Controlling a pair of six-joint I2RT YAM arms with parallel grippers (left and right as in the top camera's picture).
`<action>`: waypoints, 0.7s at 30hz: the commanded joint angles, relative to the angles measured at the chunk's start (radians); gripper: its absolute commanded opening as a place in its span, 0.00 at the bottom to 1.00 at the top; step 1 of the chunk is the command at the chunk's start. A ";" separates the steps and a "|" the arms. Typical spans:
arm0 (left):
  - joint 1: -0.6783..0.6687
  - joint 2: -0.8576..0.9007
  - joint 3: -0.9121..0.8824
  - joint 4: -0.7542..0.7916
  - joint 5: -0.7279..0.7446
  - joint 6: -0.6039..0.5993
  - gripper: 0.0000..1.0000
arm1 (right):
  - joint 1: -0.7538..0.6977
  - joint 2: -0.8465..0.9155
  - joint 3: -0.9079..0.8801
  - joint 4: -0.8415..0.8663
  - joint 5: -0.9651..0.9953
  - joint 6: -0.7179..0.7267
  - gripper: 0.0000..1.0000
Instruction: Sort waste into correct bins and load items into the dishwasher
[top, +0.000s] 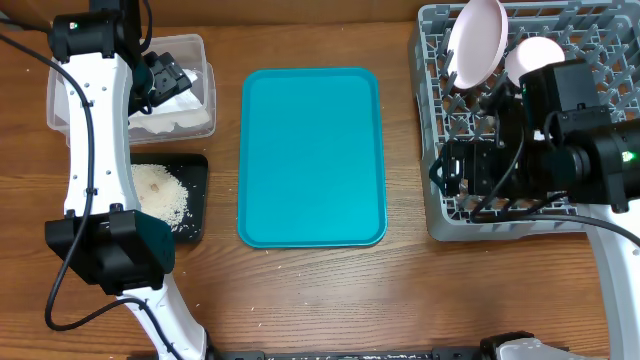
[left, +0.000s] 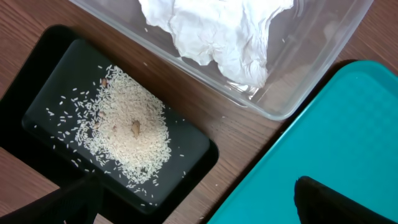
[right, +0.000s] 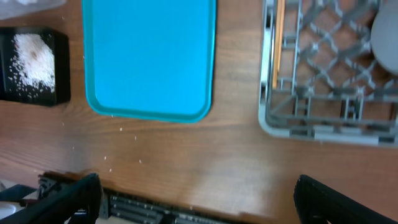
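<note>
The clear tub (top: 190, 50) at the back left holds the crumpled white napkin (left: 217, 34). The black tray (top: 195, 200) in front of it holds a pile of rice scraps (left: 130, 134). The grey dish rack (top: 440, 215) at the right holds the pink-white plate (top: 477, 40) standing on edge and a pink bowl (top: 535, 55). My left gripper (left: 199, 205) is open and empty, above the clear tub. My right gripper (right: 199, 199) is open and empty, high over the dish rack's left side. The red wrapper and the cup are out of view.
A large teal serving tray (top: 312, 155) lies in the middle. A few loose rice grains (right: 121, 129) lie on the wood in front of it. A thin wooden stick (right: 278, 43) stands at the rack's left wall. A pale round dish (right: 385, 37) sits in the rack.
</note>
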 joint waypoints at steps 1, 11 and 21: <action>-0.002 -0.004 0.011 -0.002 0.000 -0.002 1.00 | 0.005 -0.056 -0.008 0.038 -0.008 -0.058 1.00; -0.002 -0.004 0.011 -0.002 0.000 -0.002 1.00 | 0.002 -0.301 -0.414 0.392 -0.009 -0.061 1.00; -0.002 -0.004 0.011 -0.002 0.000 -0.002 1.00 | 0.002 -0.686 -1.065 0.898 -0.054 -0.061 1.00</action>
